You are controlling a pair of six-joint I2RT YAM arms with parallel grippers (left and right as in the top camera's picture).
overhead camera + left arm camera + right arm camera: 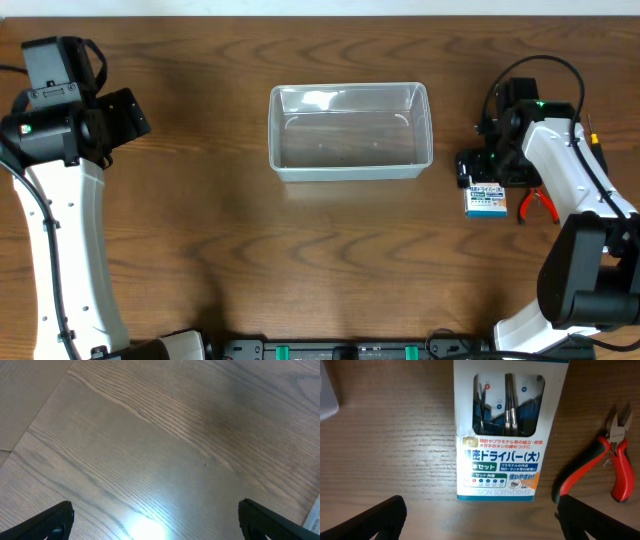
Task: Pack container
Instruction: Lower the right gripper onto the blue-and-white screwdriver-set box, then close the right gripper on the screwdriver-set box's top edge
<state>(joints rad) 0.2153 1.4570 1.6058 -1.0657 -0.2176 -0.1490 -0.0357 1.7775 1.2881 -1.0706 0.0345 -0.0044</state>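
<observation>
The clear container (349, 172) sits on the table (300, 260) at the middle of its far half. Well to its right lies a blue-and-white screwdriver box (506, 450), with red-handled pliers (620, 472) just beside it. The right claw (480, 510) hangs over the box, released, its 2 fingers (380, 520) spread wider than the box. The left claw (155, 515), also released, hovers over bare wood far to the left.
</observation>
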